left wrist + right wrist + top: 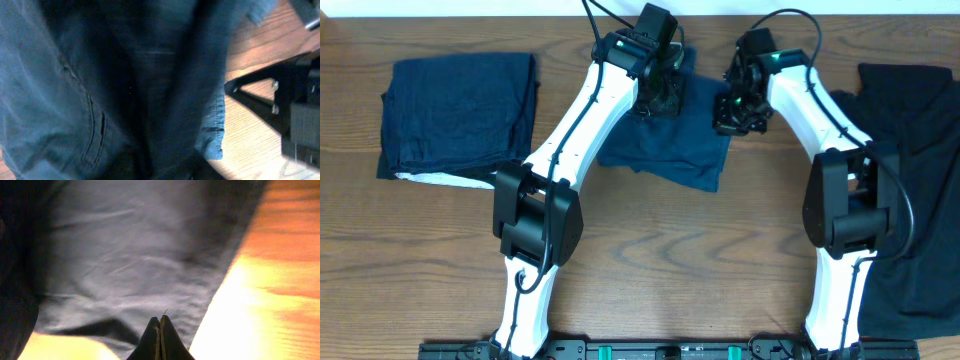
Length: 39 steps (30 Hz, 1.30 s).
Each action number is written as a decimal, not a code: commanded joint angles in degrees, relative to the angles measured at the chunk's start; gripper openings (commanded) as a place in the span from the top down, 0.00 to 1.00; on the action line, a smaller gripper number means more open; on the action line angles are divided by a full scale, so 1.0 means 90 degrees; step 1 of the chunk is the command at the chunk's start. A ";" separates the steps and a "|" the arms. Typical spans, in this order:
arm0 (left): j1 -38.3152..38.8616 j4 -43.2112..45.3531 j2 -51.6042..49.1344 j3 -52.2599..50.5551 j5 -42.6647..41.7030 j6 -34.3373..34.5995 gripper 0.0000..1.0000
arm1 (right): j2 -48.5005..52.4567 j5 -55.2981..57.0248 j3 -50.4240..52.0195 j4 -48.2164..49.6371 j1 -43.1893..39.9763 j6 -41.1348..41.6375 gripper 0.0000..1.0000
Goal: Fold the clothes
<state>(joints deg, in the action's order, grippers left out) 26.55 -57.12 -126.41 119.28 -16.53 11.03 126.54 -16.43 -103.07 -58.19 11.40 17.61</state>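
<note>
Of the clothes, a navy denim-like garment (670, 150) lies rumpled at the table's back middle, with both grippers over it. My left gripper (658, 95) hangs over its upper middle. In the left wrist view the stitched blue cloth (100, 125) fills the frame and hides the fingers. My right gripper (732, 110) is at the cloth's right edge. Its fingertips (160, 322) are pressed together over the grey-looking fabric (130, 255), and nothing shows between them. A folded navy garment (460, 115) lies at the left and a black one (920, 180) at the right.
The wooden table (670, 260) shows bare wood between the two arm bases. The black garment drapes beside the right arm's base (845, 210). Part of the right arm (295, 100) shows in the left wrist view, close to the cloth's hem.
</note>
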 commanded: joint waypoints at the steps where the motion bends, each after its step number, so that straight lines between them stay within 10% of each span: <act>1: 0.0036 0.0034 0.0005 -0.0034 -0.0124 0.0075 0.33 | -0.0053 0.0187 0.0024 0.0119 -0.0221 -0.0250 0.99; 11: -0.0068 0.0687 0.0151 -0.0032 -0.1316 0.0012 0.25 | -0.0248 -0.0117 -0.0056 0.0134 -0.0665 -0.1190 0.99; 15: -0.0078 0.0355 0.0143 -0.0034 -0.0699 0.0000 0.80 | -0.0503 -0.0988 -0.0075 0.0223 -0.0724 -0.1695 0.99; 18: -0.0066 0.0136 0.0138 -0.0063 -0.0656 0.0000 0.93 | -0.0534 -0.1525 -0.0073 0.0478 -0.0724 -0.1729 0.99; 36: 0.0393 0.0964 0.0141 -0.1491 -0.0656 0.0002 0.94 | 0.0104 -0.1943 -0.0039 0.1766 -0.0444 -0.2144 0.99; 39: 0.0384 0.0947 0.0141 -0.1491 -0.0656 0.0002 0.94 | 0.0083 -0.1943 -0.0126 0.1836 -0.0583 -0.2237 0.75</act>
<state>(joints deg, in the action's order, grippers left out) 30.28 -48.56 -126.04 105.65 -23.14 11.77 127.26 -32.82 -103.07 -42.17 7.33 0.34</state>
